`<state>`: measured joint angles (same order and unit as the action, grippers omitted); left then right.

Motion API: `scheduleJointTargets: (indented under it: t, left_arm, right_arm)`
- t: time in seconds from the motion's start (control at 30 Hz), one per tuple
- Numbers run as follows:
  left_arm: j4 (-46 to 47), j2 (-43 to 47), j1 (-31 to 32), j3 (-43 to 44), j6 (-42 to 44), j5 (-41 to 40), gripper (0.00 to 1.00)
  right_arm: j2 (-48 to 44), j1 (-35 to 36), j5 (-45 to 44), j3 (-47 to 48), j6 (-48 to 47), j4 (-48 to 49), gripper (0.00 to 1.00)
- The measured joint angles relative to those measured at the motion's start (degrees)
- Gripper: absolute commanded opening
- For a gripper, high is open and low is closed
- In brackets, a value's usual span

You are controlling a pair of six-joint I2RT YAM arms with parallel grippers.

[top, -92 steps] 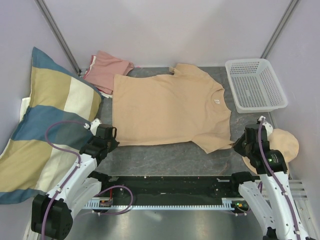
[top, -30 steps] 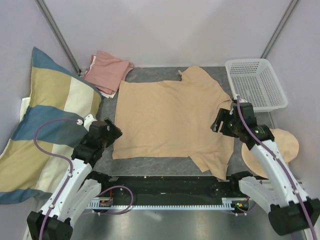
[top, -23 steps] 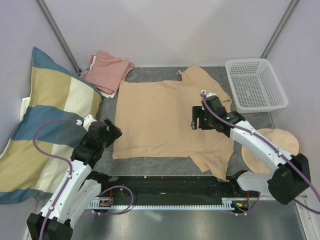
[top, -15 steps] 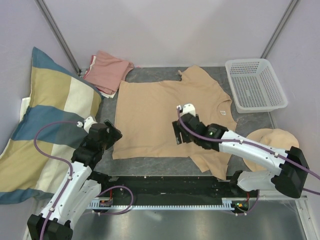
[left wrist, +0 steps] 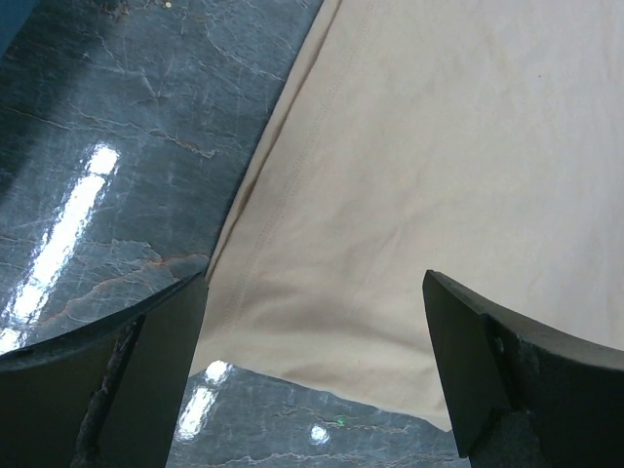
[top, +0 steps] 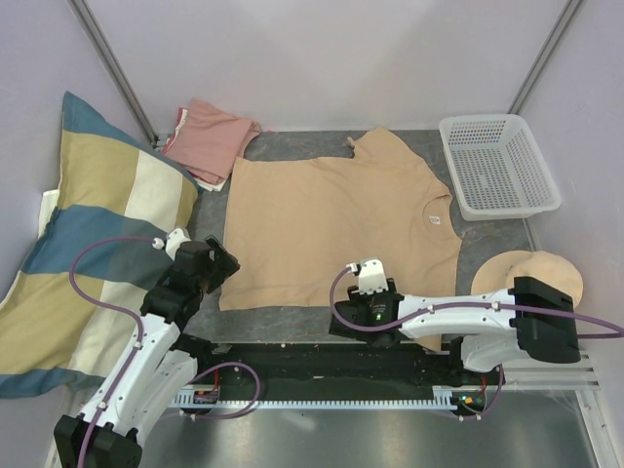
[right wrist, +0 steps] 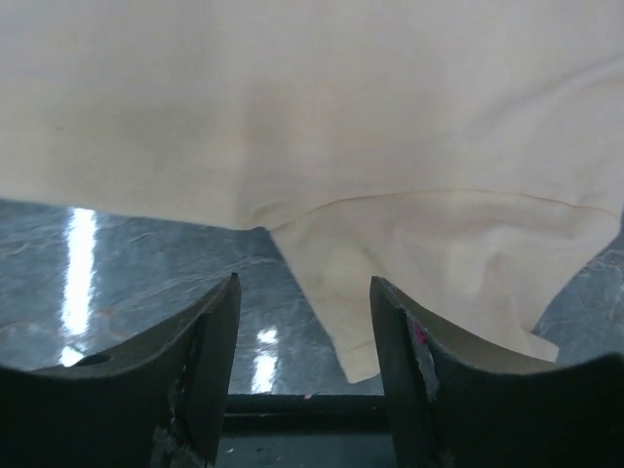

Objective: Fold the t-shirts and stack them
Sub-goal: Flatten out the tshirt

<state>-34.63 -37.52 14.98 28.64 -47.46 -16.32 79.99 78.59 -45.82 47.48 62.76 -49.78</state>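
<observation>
The tan t-shirt (top: 331,214) lies spread flat on the dark table, its white neck label toward the right. My left gripper (top: 219,265) hovers open over its near left hem corner (left wrist: 322,322), fingers (left wrist: 507,370) wide apart and touching no cloth. My right gripper (top: 361,314) hangs low at the table's near edge, open, with the tip of the shirt's near sleeve (right wrist: 419,273) lying between its fingers (right wrist: 210,341), ungripped. The salmon-pink t-shirt (top: 210,136) lies folded at the back left.
A striped pillow (top: 88,244) leans along the left side. A white basket (top: 497,166) stands at the back right, and a round beige hat (top: 536,278) lies near the right arm. The black rail (right wrist: 292,405) runs just under the right gripper.
My right arm has swept from the shirt's collar side leftward and down to the near edge by the sleeve, its jaws now part open. The left arm has barely moved.
</observation>
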Motion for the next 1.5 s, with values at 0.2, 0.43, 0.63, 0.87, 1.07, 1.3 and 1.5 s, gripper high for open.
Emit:
scheduleJointTargets:
  t: [0.2, 0.43, 0.63, 0.87, 1.07, 1.3, 1.5]
  left_arm:
    - [0.0, 0.0, 0.0, -0.1, 0.0, 0.1, 1.0]
    - [0.0, -0.4, 0.0, -0.3, 0.0, 0.2, 1.0]
    - [0.0, -0.4, 0.0, -0.3, 0.0, 0.2, 1.0]
    - [0.0, -0.6, 0.0, -0.4, 0.0, 0.2, 1.0]
    - [0.0, -0.7, 0.0, -0.6, 0.0, 0.2, 1.0]
    - [0.0, -1.0, 0.0, -0.7, 0.0, 0.2, 1.0]
    - [0.0, -1.3, 0.0, -0.7, 0.0, 0.3, 1.0]
  right_arm:
    - [-2.8, -0.5, -1.2, -5.3, 7.2, -3.0, 0.6]
    - [-5.4, -0.6, 0.3, -8.4, 10.1, -3.4, 0.6]
    - [-5.2, 0.0, 2.3, -8.7, 10.1, -1.7, 0.6]
    - [-2.1, 3.1, 3.9, -8.7, 10.2, -0.1, 0.6]
    - [-0.9, 4.7, 4.5, -8.7, 11.5, -0.1, 0.6]
    - [-1.0, 4.8, 5.1, -9.0, 14.2, -0.2, 0.59]
    - [-1.4, 4.8, 5.7, -10.8, 16.9, -1.1, 0.58]
